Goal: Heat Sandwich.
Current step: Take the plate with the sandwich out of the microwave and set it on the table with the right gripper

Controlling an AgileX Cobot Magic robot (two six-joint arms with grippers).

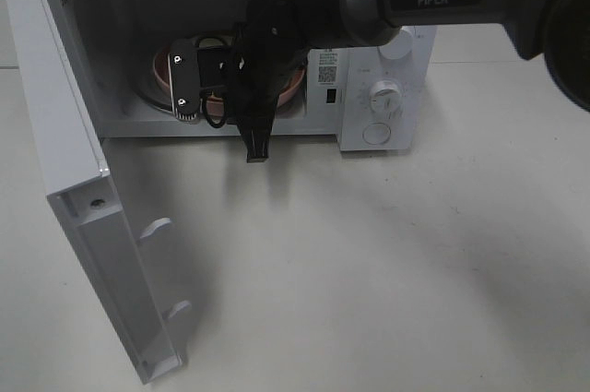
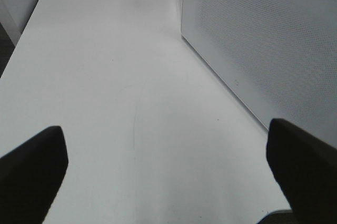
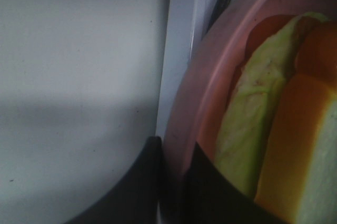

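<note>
r tool (image 3: 174, 182) on plate rim (image 3: 200, 87), sandwich (image 3: 253, 124) beside

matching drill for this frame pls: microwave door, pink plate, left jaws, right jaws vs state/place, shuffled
Things:
1. microwave door
2. pink plate
3. left gripper
4. right gripper

States or places:
A. jaws shut on the plate's rim
B. inside the microwave, carrying the sandwich
C. swung wide open
D. jaws apart over bare table, holding nothing

Pairs: 1-C, 2-B, 3-D, 4-A
</note>
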